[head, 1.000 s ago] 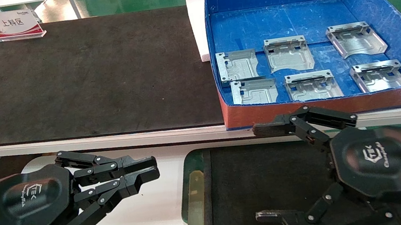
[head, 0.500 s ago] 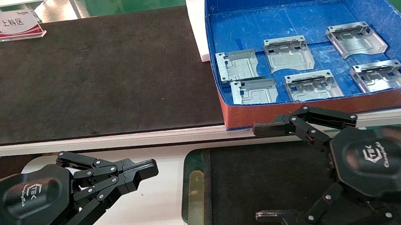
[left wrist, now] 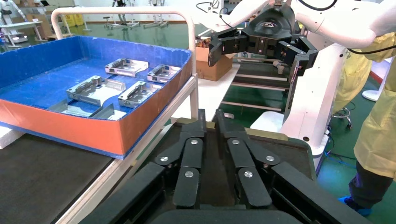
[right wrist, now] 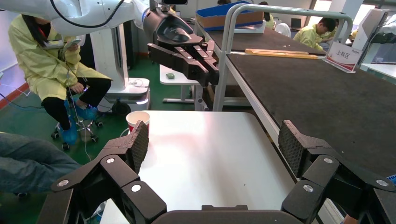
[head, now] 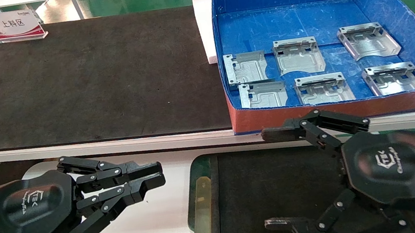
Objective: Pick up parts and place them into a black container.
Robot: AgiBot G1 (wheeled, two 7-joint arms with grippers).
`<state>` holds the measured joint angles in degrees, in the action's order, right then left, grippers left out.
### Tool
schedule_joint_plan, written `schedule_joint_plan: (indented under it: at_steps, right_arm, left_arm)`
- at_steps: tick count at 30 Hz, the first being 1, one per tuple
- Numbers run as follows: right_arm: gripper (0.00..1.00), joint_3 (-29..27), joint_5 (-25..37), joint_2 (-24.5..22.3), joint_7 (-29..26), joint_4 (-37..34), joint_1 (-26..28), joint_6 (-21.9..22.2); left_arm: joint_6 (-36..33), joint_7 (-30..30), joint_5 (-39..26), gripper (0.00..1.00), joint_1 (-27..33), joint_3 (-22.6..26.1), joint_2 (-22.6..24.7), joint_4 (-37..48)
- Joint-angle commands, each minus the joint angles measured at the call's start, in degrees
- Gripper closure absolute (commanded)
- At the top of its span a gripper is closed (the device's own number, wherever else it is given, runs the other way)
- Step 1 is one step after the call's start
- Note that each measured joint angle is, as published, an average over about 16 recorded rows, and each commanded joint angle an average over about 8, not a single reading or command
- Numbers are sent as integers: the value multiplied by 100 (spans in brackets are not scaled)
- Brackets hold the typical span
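Several silver-grey parts [head: 298, 56] lie flat in two rows in the blue box [head: 386, 2] at the right; they also show in the left wrist view [left wrist: 93, 91]. The black container [head: 195, 171] sits in front of the box, its floor bare where it shows. My right gripper [head: 272, 178] hovers over the container, jaws wide open and empty, as the right wrist view [right wrist: 215, 140] shows. My left gripper [head: 158, 174] rests at the lower left beside the container, empty, with only a narrow gap between its jaws [left wrist: 210, 116].
A long dark felt tabletop [head: 84, 77] stretches left of the blue box, with a sign [head: 16, 23] at its far corner. A white foam block [head: 204, 23] stands against the box. A white surface [head: 146, 230] lies under my left gripper. A paper cup [right wrist: 138, 119] stands beyond it.
The left gripper's jaws closed half a second ago and have parted slightly again. The right gripper and the parts have not moved.
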<state>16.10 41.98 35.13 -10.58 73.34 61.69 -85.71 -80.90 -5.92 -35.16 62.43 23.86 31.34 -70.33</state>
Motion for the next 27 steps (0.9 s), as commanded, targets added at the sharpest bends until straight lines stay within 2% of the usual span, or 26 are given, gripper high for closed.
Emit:
schedule_joint_plan:
  at_steps: [1, 12, 20, 27]
  right_arm:
    - [0, -1, -1, 0, -1, 1, -1, 0]
    - [0, -2, 89, -79, -149, 206, 118, 132]
    - [0, -3, 379, -194, -394, 330, 423, 474]
    - [0, 28, 825, -157, -382, 198, 655, 904]
  left_arm:
    - [0, 0, 0, 0, 0, 0, 0, 0]
    - [0, 0, 0, 0, 0, 0, 0, 0]
    - [0, 0, 0, 0, 0, 0, 0, 0]
    - [0, 0, 0, 0, 0, 0, 0, 0]
